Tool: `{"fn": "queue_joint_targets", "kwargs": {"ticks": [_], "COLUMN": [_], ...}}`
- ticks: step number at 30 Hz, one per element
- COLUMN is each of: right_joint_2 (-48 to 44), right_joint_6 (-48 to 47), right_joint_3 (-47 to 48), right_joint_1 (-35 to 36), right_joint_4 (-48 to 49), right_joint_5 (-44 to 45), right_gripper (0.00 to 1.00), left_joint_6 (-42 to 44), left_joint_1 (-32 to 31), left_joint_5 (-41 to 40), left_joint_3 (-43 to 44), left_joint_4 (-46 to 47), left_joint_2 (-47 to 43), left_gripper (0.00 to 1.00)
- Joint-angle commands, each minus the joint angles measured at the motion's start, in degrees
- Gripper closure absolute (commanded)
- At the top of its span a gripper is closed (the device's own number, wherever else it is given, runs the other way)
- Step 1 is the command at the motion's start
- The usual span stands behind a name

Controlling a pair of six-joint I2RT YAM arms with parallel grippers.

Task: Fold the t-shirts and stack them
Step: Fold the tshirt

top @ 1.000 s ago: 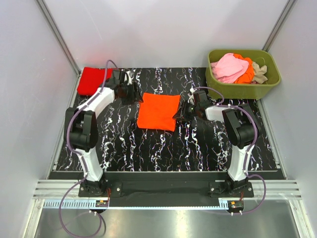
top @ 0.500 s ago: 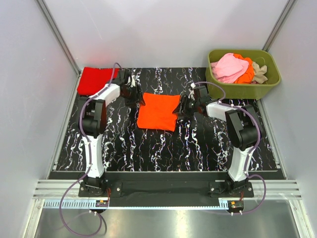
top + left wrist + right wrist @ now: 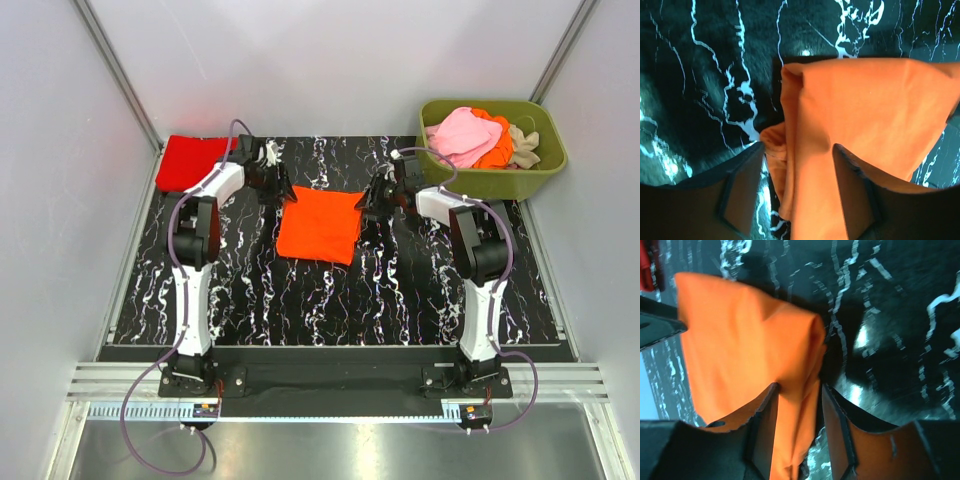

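A bright orange t-shirt [image 3: 318,225], folded into a square, lies in the middle of the black marble table [image 3: 300,300]. My left gripper [image 3: 283,190] is at its far left corner, and my right gripper [image 3: 372,200] is at its far right corner. In the left wrist view the left gripper [image 3: 799,150] stands open astride the orange shirt's [image 3: 865,105] layered edge. In the right wrist view the right gripper [image 3: 800,390] is open too, with the shirt's [image 3: 740,340] folded corner between its fingers and a gap beside it. A folded red t-shirt [image 3: 190,160] lies at the far left corner.
An olive-green tub [image 3: 490,183] stands at the far right, holding a heap of pink [image 3: 462,135], orange and beige shirts. Grey walls with metal posts close in the table on three sides.
The right gripper has slid from the orange shirt's side up to its far right corner. The right jaws have spread wider. The shirt's far edge has shifted a little.
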Motion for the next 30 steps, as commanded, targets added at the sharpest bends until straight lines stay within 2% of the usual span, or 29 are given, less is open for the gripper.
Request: {"fn": "queue_joint_targets", "kwargs": {"ticks": [1, 2, 3, 4, 5, 6, 7, 9, 10, 14, 16, 17, 19, 20, 23, 24, 30], "right_joint_2": [2.6, 3.2, 3.7, 4.8, 5.2, 5.6, 6.2, 6.7, 7.2, 7.8, 7.6, 7.4, 6.1, 5.4, 1.6, 0.6, -7.5], "right_joint_6": [-2.0, -2.0, -2.2, -2.3, -2.4, -2.3, -2.1, -1.7, -1.2, -0.6, -0.6, -0.6, -0.6, -0.5, 0.1, 0.9, 1.4], "right_joint_3": [4.0, 4.8, 5.3, 5.5, 5.9, 5.9, 5.9, 5.6, 5.5, 4.8, 5.4, 5.6, 6.2, 6.3, 4.9, 4.1, -5.2], "right_joint_1": [-0.7, -0.9, -1.0, -1.0, -1.4, -1.7, -1.8, -2.5, -2.7, -3.2, -3.2, -3.4, -3.6, -3.6, -3.6, -3.6, -2.4], "right_joint_4": [-0.6, -0.6, -0.6, -0.5, -0.5, -0.3, -0.3, 0.0, 0.3, 2.2, 2.4, 2.3, 2.2, 1.3, 0.6, 0.5, 1.4], "right_joint_5": [-0.5, -1.1, -1.5, -1.7, -1.7, -1.5, -0.3, 0.6, 0.6, -1.1, -1.5, -1.6, -2.9, -3.4, -4.9, -5.3, -6.3], "right_gripper": [0.53, 0.55, 0.57, 0.60, 0.65, 0.70, 0.82, 0.95, 1.00, 1.00, 0.97, 0.88, 0.76, 0.67, 0.61, 0.58, 0.47], "left_joint_6": [0.8, 0.4, 0.2, 0.0, -0.1, -0.5, -0.7, -1.7, -2.1, -2.7, -2.9, -3.0, -3.3, -3.2, -2.8, -2.5, -0.3], "left_joint_1": [0.8, 0.9, 1.1, 1.3, 1.4, 1.5, 1.7, 2.0, 2.3, 2.6, 2.7, 2.7, 2.8, 2.9, 3.4, 3.7, 3.4], "left_joint_5": [3.8, 4.8, 5.3, 5.9, 6.6, 6.7, 6.8, 6.9, 6.9, 8.1, 8.8, 9.7, 10.1, 9.8, 9.4, 9.0, 11.0], "left_joint_3": [3.8, 4.7, 5.2, 5.7, 6.5, 7.0, 7.6, 8.0, 8.1, 8.5, 8.7, 8.7, 8.7, 8.5, 6.6, 5.6, -4.5], "left_joint_4": [1.1, 1.2, 1.4, 1.3, 1.4, 1.4, 1.4, 1.4, 1.4, 1.4, 1.4, 1.5, 1.4, 1.4, 1.0, 0.9, 1.0], "left_joint_2": [2.3, 2.7, 3.4, 4.0, 4.2, 5.0, 5.4, 6.3, 6.5, 7.4, 7.0, 6.6, 4.8, 2.9, -0.1, -2.3, -8.7], "left_gripper": [0.42, 0.46, 0.56, 0.61, 0.70, 0.78, 0.90, 1.00, 1.00, 1.00, 0.91, 0.81, 0.61, 0.55, 0.49, 0.42, 0.38]}}
